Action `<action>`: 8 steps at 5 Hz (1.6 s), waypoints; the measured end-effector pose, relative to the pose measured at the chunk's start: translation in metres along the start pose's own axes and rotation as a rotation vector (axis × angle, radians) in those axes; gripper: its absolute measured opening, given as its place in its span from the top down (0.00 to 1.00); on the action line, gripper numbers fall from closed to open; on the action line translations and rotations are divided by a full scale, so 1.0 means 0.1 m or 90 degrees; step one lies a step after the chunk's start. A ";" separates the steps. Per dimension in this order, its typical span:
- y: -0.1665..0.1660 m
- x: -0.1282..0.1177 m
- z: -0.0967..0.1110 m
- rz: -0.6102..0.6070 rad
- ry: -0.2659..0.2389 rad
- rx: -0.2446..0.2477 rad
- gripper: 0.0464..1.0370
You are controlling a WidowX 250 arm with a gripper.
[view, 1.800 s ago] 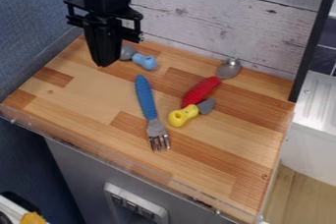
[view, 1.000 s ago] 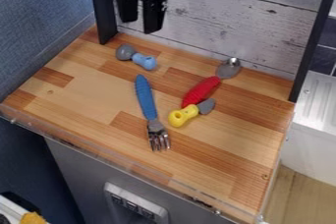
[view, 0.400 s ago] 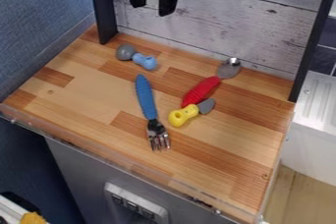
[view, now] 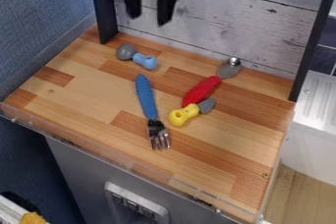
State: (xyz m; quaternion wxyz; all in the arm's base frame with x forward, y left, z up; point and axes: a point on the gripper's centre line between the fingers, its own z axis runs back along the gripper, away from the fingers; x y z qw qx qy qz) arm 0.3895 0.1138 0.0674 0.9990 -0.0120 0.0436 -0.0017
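The bench [view: 85,90] holds a fork [view: 146,96] centrally, a red spoon [view: 201,90] at one o'clock, a knife [view: 183,115] at three. The empty tool [view: 148,20] hangs wide at twelve, nearest the small spoon [view: 144,61] at eleven.

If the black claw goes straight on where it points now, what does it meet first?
Pointing down, the open claw would probably meet the back part of the wooden top first, or perhaps the small light-blue-handled utensil near there. The depth is unclear from this view.

the pincer [view: 149,20] is black, with two chunky fingers [view: 166,8] narrowing toward the tips.
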 end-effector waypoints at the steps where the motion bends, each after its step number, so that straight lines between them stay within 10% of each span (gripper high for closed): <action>1: 0.07 0.02 -0.43 -0.032 0.017 -0.002 0.04; 4: -0.11 0.04 -0.60 -0.242 -0.005 0.027 0.04; 6: -0.14 0.01 -0.62 -0.158 -0.013 0.022 0.33; 8: -0.21 0.05 -0.60 0.006 -0.015 0.013 0.36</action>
